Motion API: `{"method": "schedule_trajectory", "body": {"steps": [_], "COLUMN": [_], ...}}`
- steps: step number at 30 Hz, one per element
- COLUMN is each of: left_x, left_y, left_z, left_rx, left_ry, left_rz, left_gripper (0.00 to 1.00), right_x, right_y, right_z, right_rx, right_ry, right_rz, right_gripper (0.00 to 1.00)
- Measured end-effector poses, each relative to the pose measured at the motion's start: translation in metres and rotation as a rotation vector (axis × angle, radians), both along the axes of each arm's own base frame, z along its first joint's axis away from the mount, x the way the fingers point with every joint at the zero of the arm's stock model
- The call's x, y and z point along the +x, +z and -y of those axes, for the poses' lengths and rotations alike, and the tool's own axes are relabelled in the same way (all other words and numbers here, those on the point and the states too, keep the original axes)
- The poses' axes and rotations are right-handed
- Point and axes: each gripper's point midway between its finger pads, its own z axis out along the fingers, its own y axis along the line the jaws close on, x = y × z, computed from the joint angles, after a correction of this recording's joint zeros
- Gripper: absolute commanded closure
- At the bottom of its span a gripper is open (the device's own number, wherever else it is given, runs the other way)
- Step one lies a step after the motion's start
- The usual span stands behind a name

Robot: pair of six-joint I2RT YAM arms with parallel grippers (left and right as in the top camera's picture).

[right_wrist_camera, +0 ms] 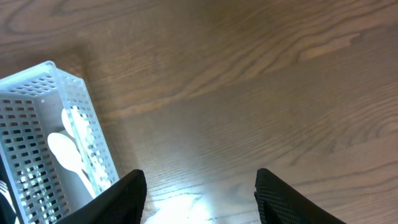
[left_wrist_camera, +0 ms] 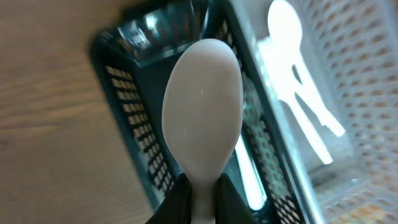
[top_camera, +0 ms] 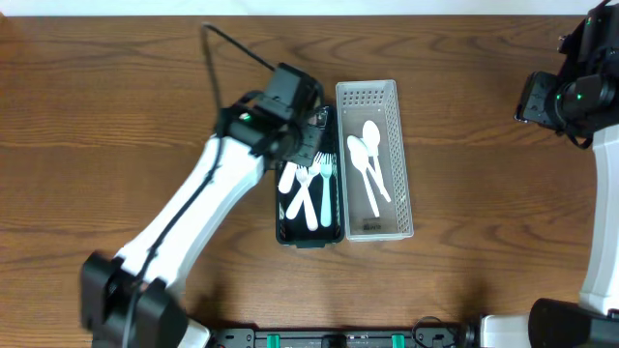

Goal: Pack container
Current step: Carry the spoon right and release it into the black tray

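The left gripper [left_wrist_camera: 200, 202] pinches the spoon [left_wrist_camera: 202, 112] by its handle, bowl pointing forward, over the dark tray [left_wrist_camera: 130, 112]. The white tray [left_wrist_camera: 367, 93] lies just to the right. The right gripper [right_wrist_camera: 199, 193], wide, is well apart.

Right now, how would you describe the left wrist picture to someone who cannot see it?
A white spoon, pinched by its handle in the left tool, fills the frame over a dark mesh basket. Beside it, a white basket holds more spoons.
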Motion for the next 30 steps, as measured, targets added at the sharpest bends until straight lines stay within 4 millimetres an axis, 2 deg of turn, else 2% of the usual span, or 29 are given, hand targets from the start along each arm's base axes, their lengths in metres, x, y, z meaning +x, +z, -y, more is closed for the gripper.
{"method": "schedule_trajectory", "body": {"steps": [5,8,9,10,12,14,15,21,24,26,27,29,30], "left_x": [0.0,-0.001,-0.001,-0.002,-0.002,-0.003,-0.004,0.0,0.006,0.017,0.025,0.045,0.054], "left_y": [-0.047,-0.07,-0.075,-0.081,-0.09,-0.097,-0.099,-0.098,-0.085,-0.062,-0.045,0.0,0.023], "left_z": [0.004,0.004,0.004,0.003,0.003,0.002,0.002,0.001,-0.004,-0.007,-0.007,-0.009,-0.011], "left_rx": [0.063,0.092,0.1,0.108,0.121,0.13,0.134,0.151,0.174,0.18,0.176,0.153,0.135], "left_ry": [-0.013,-0.016,-0.019,-0.018,-0.026,-0.025,-0.028,-0.055,-0.05,-0.039,-0.031,0.007,0.031], "left_rz": [-0.107,-0.158,-0.169,-0.184,-0.202,-0.217,-0.222,-0.202,-0.147,-0.064,-0.006,0.153,0.232], "left_gripper": [0.93,0.83,0.83,0.73,0.62,0.59,0.54,0.36,0.25,0.09,0.01,0.02,0.02], "right_x": [0.005,0.007,0.007,0.007,0.007,0.007,0.007,0.013,0.026,0.038,0.045,0.062,0.072], "right_y": [-0.013,-0.017,-0.017,-0.018,-0.018,-0.018,-0.018,-0.015,-0.009,-0.002,0.002,0.014,0.022], "right_z": [0.0,0.0,0.0,0.0,0.0,0.0,0.0,0.001,-0.001,-0.004,-0.006,-0.013,-0.018], "right_rx": [0.008,0.01,0.011,0.011,0.012,0.012,0.012,0.006,0.003,0.002,-0.001,-0.007,-0.012], "right_ry": [0.001,0.001,0.002,0.002,0.002,0.002,0.002,0.008,0.036,0.06,0.073,0.103,0.121], "right_rz": [-0.039,-0.051,-0.052,-0.052,-0.052,-0.052,-0.052,-0.026,0.028,0.082,0.113,0.196,0.246], "right_gripper": [0.41,0.41,0.41,0.41,0.41,0.41,0.41,0.4,0.39,0.37,0.35,0.28,0.21]}}
